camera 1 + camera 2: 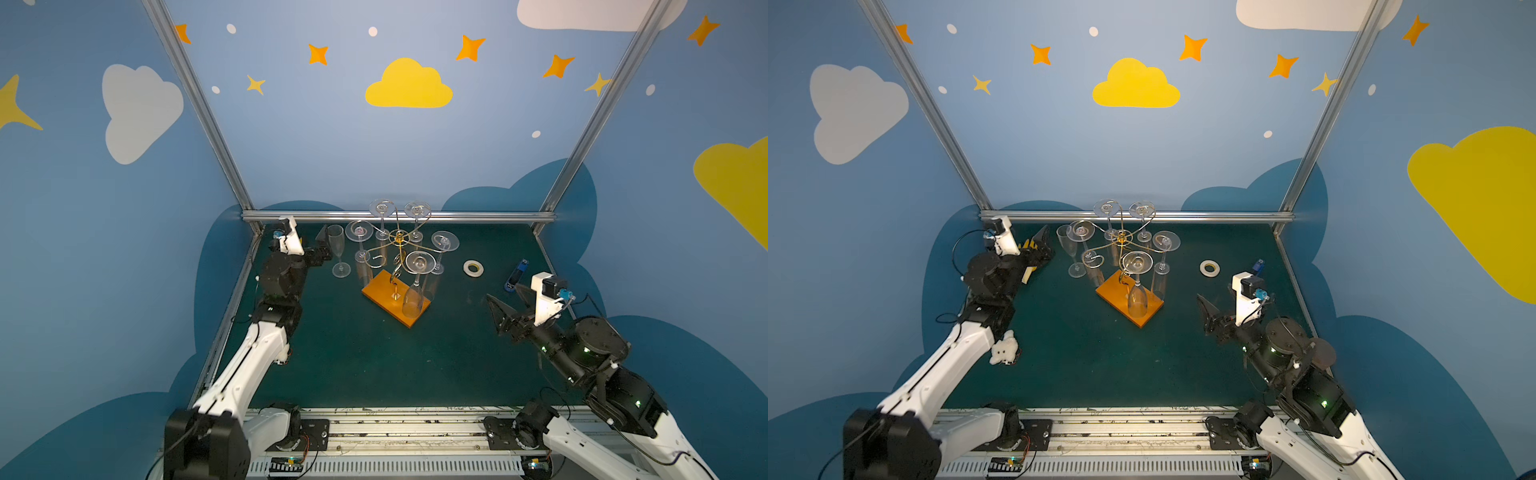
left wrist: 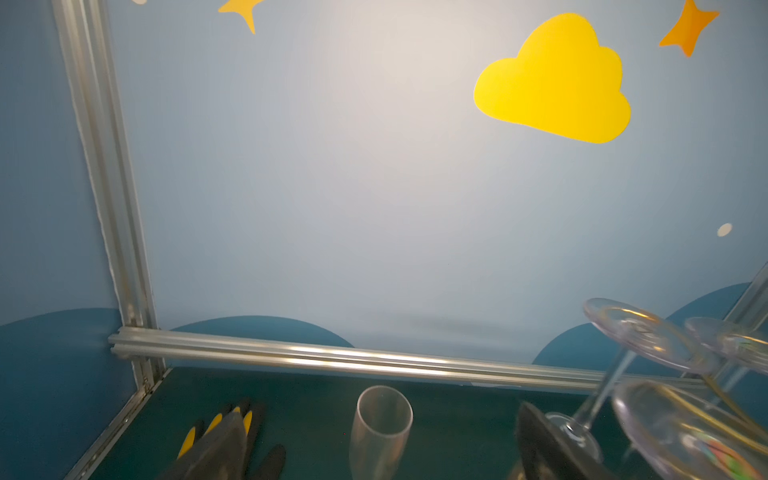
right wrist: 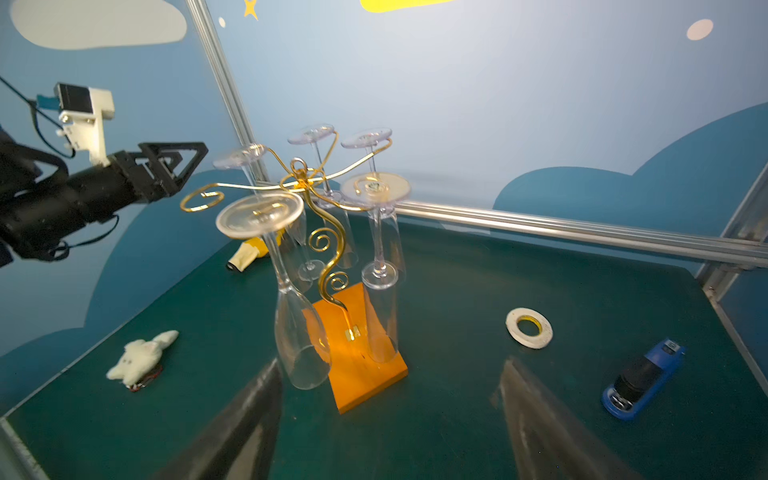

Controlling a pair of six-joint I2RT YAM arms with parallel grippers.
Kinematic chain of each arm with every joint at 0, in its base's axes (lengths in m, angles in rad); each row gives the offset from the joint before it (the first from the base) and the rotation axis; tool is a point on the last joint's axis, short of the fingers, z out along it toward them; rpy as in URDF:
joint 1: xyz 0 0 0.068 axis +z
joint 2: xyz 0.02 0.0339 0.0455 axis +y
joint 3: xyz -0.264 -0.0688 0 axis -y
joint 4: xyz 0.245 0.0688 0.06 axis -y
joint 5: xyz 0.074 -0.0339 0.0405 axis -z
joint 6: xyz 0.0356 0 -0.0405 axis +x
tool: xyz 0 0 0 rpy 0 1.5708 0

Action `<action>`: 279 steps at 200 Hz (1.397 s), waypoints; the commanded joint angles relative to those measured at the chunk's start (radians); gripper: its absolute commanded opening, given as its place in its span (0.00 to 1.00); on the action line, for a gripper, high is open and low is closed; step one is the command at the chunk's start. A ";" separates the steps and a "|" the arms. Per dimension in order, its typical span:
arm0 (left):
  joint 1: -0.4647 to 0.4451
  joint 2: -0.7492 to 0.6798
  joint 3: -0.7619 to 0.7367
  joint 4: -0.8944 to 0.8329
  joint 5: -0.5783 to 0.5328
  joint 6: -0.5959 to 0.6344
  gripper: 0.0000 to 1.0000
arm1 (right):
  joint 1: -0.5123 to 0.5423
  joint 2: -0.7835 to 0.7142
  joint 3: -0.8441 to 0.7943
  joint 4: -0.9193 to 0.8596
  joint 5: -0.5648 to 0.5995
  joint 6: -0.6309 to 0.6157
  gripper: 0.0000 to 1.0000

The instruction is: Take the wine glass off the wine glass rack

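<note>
The wine glass rack [image 1: 395, 297], gold wire on an orange base [image 3: 357, 374], stands mid-table. Several clear wine glasses hang upside down from its arms, the nearest [image 1: 415, 291] over the base's front. One curled arm [image 3: 199, 199] on the left is bare. Another wine glass [image 1: 338, 253] stands upright on the table left of the rack. My left gripper [image 1: 321, 245] is open just left of it. In the left wrist view this glass [image 2: 380, 440] shows between the spread fingers [image 2: 381, 411], untouched. My right gripper [image 3: 390, 365] is open and empty, right of the rack [image 1: 1125, 299].
A tape roll [image 1: 473, 268] and a blue stapler [image 1: 516, 276] lie at the right, behind my right gripper. A white plush toy [image 1: 1004, 351] lies by my left arm. A yellow and black glove lies under my left gripper. A metal rail [image 2: 332, 357] bounds the back.
</note>
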 commanded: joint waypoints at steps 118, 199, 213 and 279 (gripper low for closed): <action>-0.011 -0.462 -0.015 -0.809 0.399 -0.409 0.99 | -0.097 0.482 0.325 -0.045 -0.542 0.496 0.76; -0.041 -0.533 -0.096 -0.803 0.514 -0.491 0.99 | -0.184 0.561 0.252 0.154 -0.725 0.655 0.56; -0.050 -0.550 -0.106 -0.808 0.516 -0.501 0.99 | -0.185 0.579 0.254 0.163 -0.730 0.661 0.54; -0.110 -0.589 -0.162 -0.794 0.519 -0.543 0.99 | -0.188 0.604 0.220 0.233 -0.714 0.698 0.36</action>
